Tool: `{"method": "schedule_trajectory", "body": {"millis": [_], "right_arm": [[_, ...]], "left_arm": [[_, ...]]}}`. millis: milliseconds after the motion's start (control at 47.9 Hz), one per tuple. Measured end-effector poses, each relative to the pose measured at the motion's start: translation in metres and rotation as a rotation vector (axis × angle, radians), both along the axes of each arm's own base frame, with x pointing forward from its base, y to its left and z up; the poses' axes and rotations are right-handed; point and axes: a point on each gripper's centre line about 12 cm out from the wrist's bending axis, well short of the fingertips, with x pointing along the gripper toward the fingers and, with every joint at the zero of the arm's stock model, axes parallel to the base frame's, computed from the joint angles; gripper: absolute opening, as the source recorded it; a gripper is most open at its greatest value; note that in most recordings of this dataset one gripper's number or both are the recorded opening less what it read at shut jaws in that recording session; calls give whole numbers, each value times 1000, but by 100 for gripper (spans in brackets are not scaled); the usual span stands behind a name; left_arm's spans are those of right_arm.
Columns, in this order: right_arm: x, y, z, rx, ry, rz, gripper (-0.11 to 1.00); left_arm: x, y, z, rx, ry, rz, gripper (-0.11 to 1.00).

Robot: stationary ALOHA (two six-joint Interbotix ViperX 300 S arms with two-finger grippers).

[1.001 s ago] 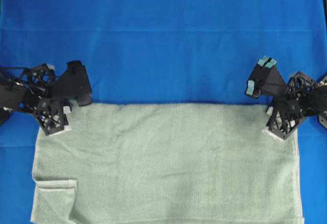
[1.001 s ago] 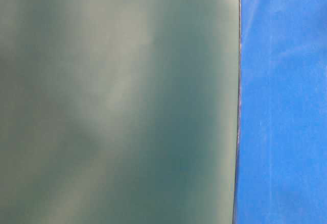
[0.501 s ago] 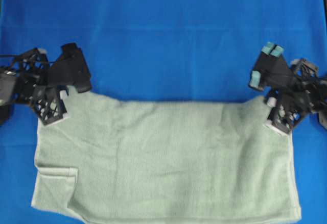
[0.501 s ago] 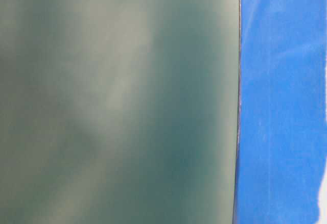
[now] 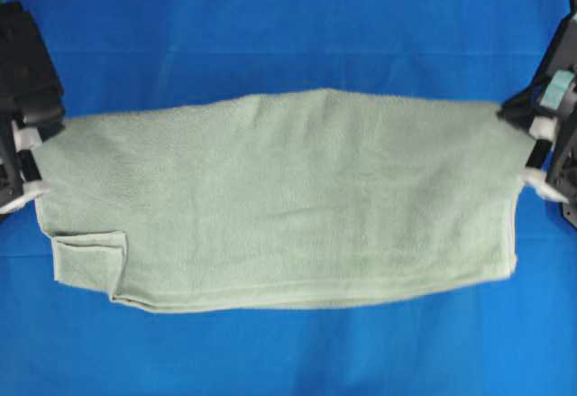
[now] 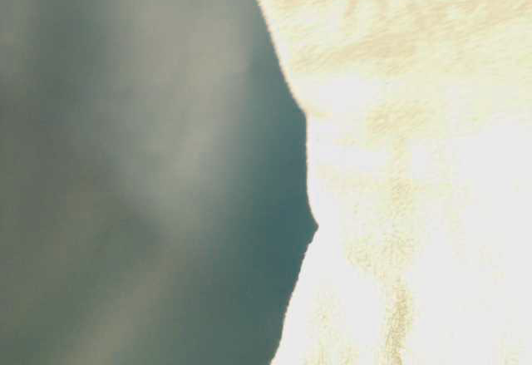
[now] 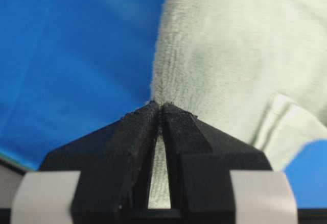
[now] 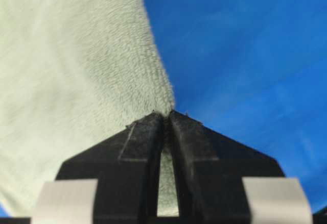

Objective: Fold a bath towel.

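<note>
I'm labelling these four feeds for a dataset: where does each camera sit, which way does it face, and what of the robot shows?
Overhead: above the table, looking straight down at the bath towel on blue cloth; left pincer and right pincer at the frame edges.
Table-level: low, lens nearly blocked by blurred towel; no robot visible.
Left wrist: on the left arm, looking along its shut pincer at the pinched towel.
Right wrist: likewise, along the right pincer.
Shared: all show towel; three show blue cloth.

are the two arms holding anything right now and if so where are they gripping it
Both hold the towel. The left end effector pinches its far left corner; the right end effector pinches its far right corner.
</note>
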Motion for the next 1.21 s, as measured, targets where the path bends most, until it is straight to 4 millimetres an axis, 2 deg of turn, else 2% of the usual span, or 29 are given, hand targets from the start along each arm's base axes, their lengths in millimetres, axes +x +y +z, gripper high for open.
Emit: {"method": "schedule_trajectory", "body": {"millis": [104,209,375,584,730,876,1001,1210], "right_arm": [[2,-16,2,-89,7,-51,8],[5,-46,9,-209,-2,-142,8],[16,-92,23,-353,-61,-227,8],[37,-144,35,-437,-130,-204,8],[48,-168,33,-458,-100,-205,8],[52,-172,33,-459,-93,-208,8],[43,-166,38,-442,-98,-233,8],[0,-119,62,-415,-142,-244,8]], "left_arm": [[7,-19,7,-46,-61,-34,4],[21,-46,10,-100,-132,-91,4],[45,-78,13,-153,-199,-158,4],[74,-108,26,-170,-247,-223,4],[91,-124,36,-156,-263,-271,4],[103,-131,41,-140,-271,-302,4],[111,-137,44,-143,-279,-306,4],[133,-161,55,-159,-326,-350,4]]}}
